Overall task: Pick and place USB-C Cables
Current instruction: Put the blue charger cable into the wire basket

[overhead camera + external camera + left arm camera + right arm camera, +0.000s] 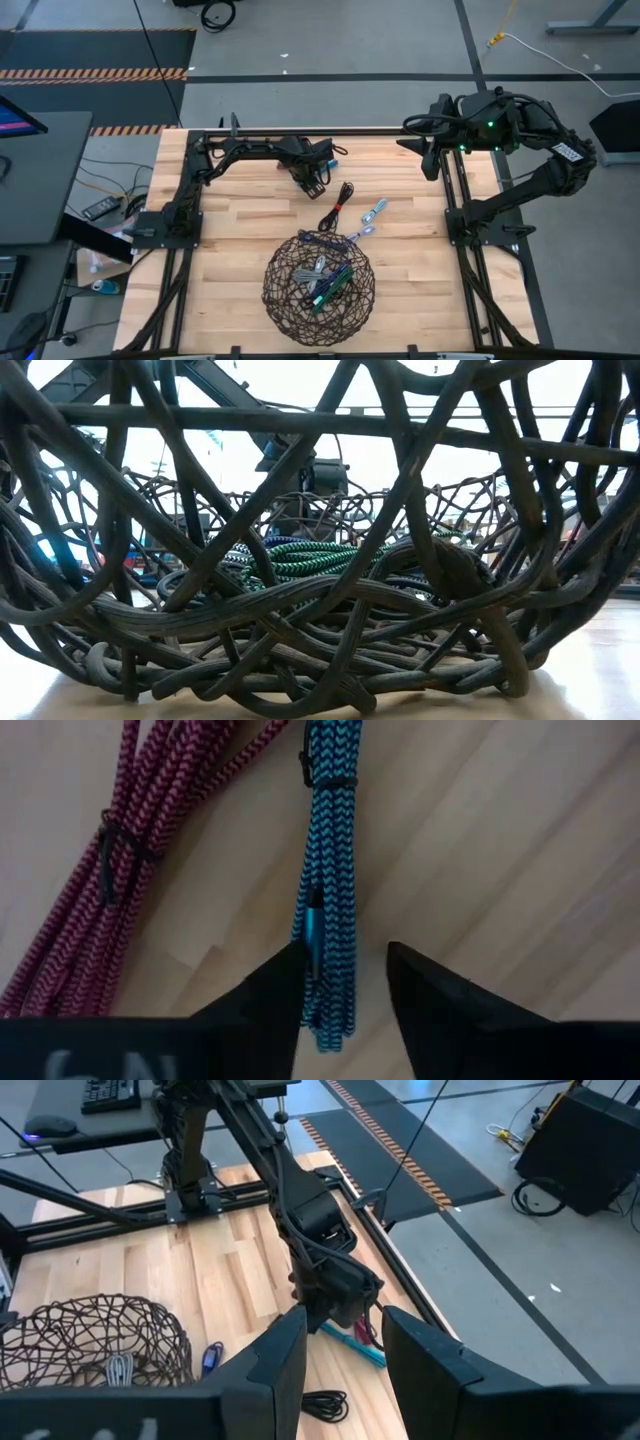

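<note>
Left gripper (pixel 345 982), fingers apart astride teal cable (pixel 330 870) at lower centre of frame; light, limp, braided, so pinch mid-bundle.

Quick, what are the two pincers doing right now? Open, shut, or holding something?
Left pincer: closing around the teal cable on the table; a firm hold cannot be told yet.
Right pincer: open, holding nothing, waiting up by its own corner.

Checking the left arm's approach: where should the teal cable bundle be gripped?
Across its strands, clear of the black tie, from straight above: the teal cable lies flat and narrow, apart from the maroon bundle, and the left gripper straddles it.
</note>
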{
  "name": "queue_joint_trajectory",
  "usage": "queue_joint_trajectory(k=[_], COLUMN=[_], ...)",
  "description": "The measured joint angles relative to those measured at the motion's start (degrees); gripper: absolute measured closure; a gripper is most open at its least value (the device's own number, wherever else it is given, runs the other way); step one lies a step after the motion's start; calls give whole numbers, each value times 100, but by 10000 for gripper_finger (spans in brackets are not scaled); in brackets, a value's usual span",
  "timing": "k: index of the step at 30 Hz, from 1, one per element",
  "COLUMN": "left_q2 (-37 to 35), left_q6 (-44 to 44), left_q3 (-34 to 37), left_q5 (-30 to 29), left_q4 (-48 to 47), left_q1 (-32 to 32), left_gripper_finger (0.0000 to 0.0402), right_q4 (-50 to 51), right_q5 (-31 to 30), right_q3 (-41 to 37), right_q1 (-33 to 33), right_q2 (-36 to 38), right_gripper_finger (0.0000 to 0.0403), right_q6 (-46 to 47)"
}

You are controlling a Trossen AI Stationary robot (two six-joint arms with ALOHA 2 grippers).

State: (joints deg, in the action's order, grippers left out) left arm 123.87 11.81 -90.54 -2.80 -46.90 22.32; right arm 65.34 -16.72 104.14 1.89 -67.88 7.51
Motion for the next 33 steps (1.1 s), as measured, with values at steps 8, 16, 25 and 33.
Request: queue_joint_trajectory(k=[8,16,25,33], left_q2=[-1,-442,-1860,-2816], left_q6=[-52,87,333,-68], left_q3=[0,9,2,-2], left_q5=[2,131,-44,-59], left_q4=[20,-198,-710,-1304], left_q1=[-31,-312,-946,-1946], left_gripper_finger=[383,383,383,383], right_q4=[2,2,2,3], right_q5=[-1,-4,-8,-26], right_q3=[0,0,0,0], right_q1=[0,0,8,133], right_q2=[0,0,0,0], right_gripper_finger=[264,264,264,264], right_q6=[-11,-11,-17,-88])
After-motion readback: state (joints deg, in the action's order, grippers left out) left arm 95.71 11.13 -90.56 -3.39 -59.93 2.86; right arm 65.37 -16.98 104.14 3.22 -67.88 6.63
